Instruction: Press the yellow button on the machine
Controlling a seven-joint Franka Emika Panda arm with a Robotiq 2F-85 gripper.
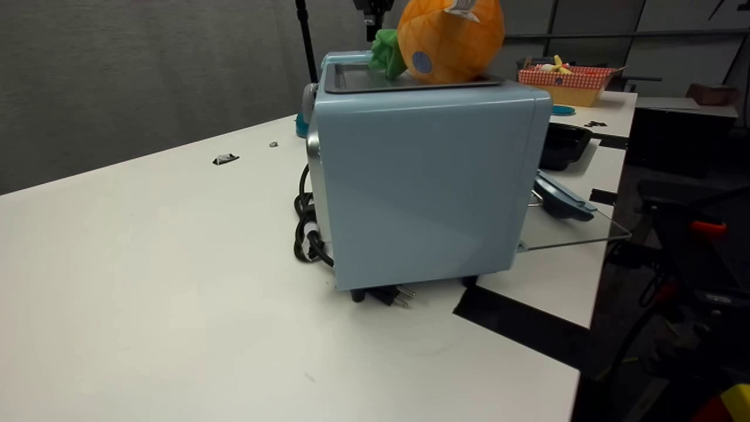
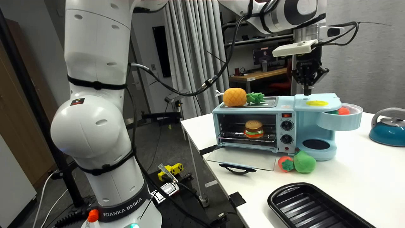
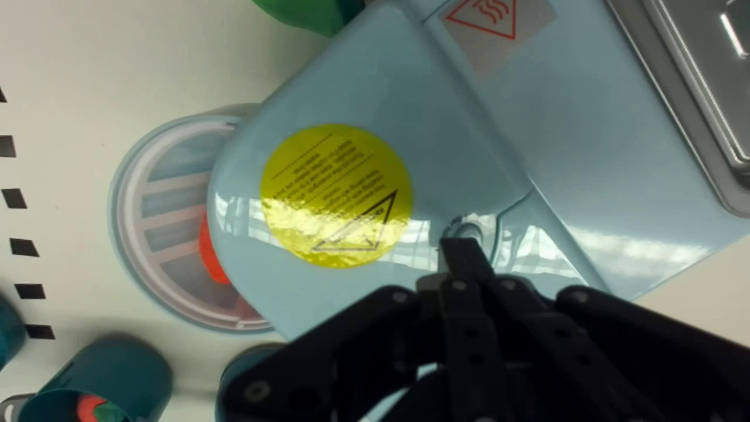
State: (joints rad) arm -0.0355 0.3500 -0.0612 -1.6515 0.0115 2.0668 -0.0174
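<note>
The machine is a pale blue appliance, seen in both exterior views (image 1: pixel 428 187) (image 2: pixel 305 125) and in the wrist view (image 3: pixel 375 76). On its top lid is a flat yellow disc (image 2: pixel 317 103) with printed text and a triangle, which also shows in the wrist view (image 3: pixel 337 196). My gripper (image 2: pixel 307 90) points down over the lid with its fingers shut and nothing between them. In the wrist view the fingertips (image 3: pixel 466 249) lie beside the yellow disc and partly cover a small round button (image 3: pixel 470 228). Whether they touch the lid cannot be told.
A plush pineapple (image 2: pixel 234 97) lies on the machine's top tray. A round basket (image 2: pixel 339 122) juts from the machine's side. Its glass door (image 2: pixel 243 157) hangs open. A toy tomato (image 2: pixel 285 163), a toy pear (image 2: pixel 304 162), a black pan (image 2: pixel 316 205) and a blue kettle (image 2: pixel 387 131) stand around.
</note>
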